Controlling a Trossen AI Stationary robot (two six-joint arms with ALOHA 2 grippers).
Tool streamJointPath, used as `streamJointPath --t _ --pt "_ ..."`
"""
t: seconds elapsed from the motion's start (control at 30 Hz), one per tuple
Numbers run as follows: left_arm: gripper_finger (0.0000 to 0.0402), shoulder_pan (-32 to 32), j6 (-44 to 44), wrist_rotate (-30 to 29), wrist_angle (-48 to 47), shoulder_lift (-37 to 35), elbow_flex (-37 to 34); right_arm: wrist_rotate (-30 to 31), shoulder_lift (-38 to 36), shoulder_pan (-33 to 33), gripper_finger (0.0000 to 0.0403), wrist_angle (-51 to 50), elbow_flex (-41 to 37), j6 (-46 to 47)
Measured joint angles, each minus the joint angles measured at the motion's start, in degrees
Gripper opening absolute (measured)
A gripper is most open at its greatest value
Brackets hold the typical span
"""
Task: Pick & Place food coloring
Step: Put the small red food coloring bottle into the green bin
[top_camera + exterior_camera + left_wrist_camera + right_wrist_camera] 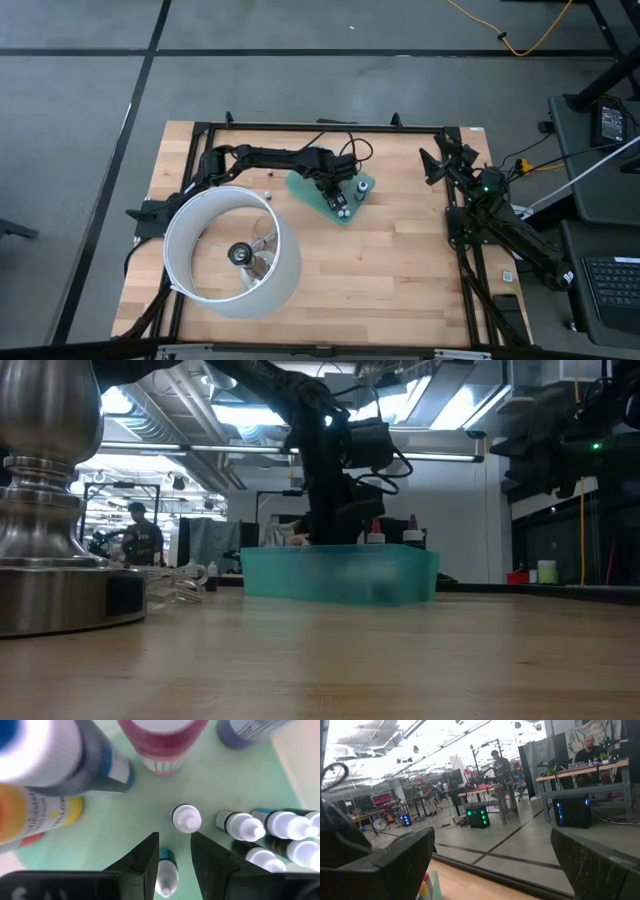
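Observation:
The food coloring bottles stand in a shallow green tray [305,188] [340,575] at the table's far middle. In the left wrist view, small white-capped bottles [186,817] [240,826] stand upright on the tray floor, and bigger bottles, red [162,745] and orange [35,812], stand around them. My left gripper [335,195] [174,840] points down into the tray, its fingers a little apart. One small teal-banded bottle [166,870] shows in the gap between them. My right gripper [437,160] [492,855] waits open at the table's far right, with nothing between its fingers. My left gripper is opening to let go of the teal-banded bottle [166,870], pointing steeply down, one finger on either side. A gap shows between the bottle and one finger [210,865]. Whether the other finger [145,865] touches it, I cannot tell. The bottle's foot is hidden.
A big white ring lamp [190,225] on a metal base [50,510] fills the table's near left. Two tiny pale things [268,176] lie on the wood left of the tray. Bare wood stretches from the tray toward the near and right edges. People stand in the room beyond.

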Motion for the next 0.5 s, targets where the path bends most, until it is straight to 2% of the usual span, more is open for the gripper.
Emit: streamJointPath --t 0.23,0.5 --pt "0.0116 0.58 -1.80 0.74 -0.24 -2.81 0.29 0.00 0.00 -0.01 0.0399 -1.01 0.02 0.00" --pt "0.0153 2.75 -11.73 2.02 -0.68 -8.35 0.29 0.00 0.00 0.00 0.0399 -0.99 0.01 0.00"
